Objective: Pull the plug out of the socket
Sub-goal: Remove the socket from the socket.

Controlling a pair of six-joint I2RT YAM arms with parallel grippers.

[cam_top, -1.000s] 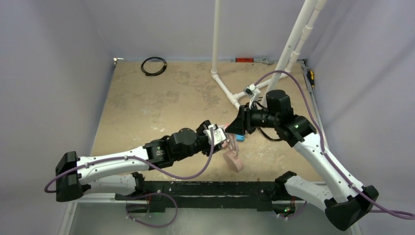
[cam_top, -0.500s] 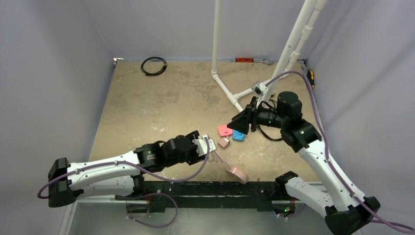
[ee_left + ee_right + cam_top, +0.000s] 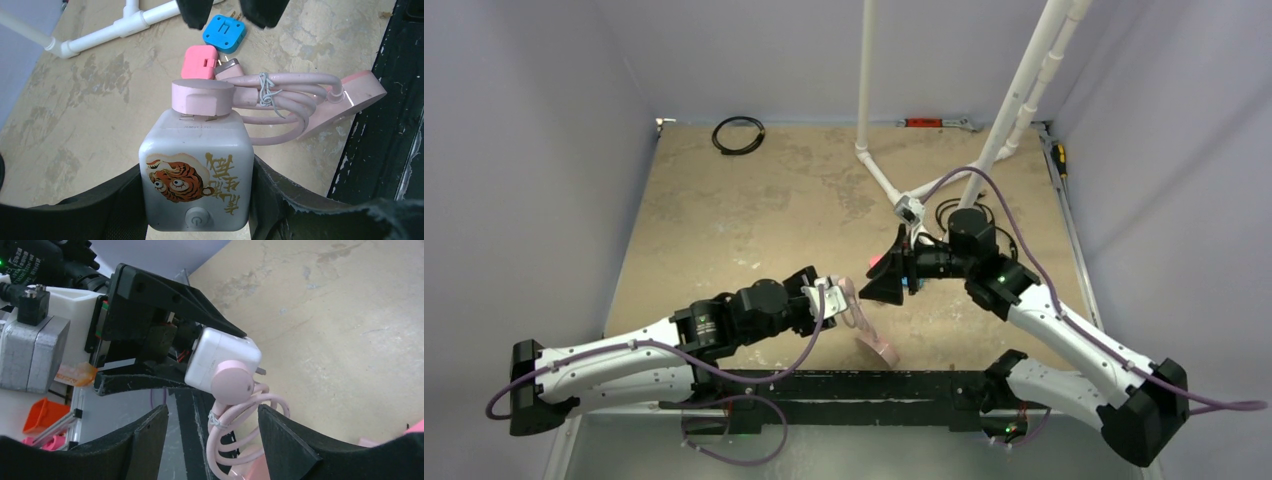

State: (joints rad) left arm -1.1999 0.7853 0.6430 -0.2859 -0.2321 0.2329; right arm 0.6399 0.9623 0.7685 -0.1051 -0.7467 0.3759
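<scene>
The socket (image 3: 195, 175), a white cube with a tiger sticker, sits clamped between the fingers of my left gripper (image 3: 197, 192), which is shut on it. The pink plug (image 3: 200, 97) is seated in the cube's far face. Its coiled pink cable (image 3: 285, 100) runs to a round pink disc (image 3: 357, 92) hanging in the air. My right gripper (image 3: 212, 435) is open and faces the plug (image 3: 232, 385). Its fingers stand short of the cable coil (image 3: 240, 425) without touching it. From above, both grippers (image 3: 834, 298) (image 3: 879, 280) meet near the table's front edge.
A blue adapter (image 3: 224, 34) and a pink adapter (image 3: 200, 62) lie on the table just beyond the plug. A white pipe frame (image 3: 879, 170) stands behind them. A black cable ring (image 3: 738, 134) lies at the back left. The black front rail (image 3: 844, 382) runs close below the disc.
My right gripper swung left and down toward the plug while its jaws widened. My left arm drew the socket, plug and disc slightly left and nearer the front edge.
</scene>
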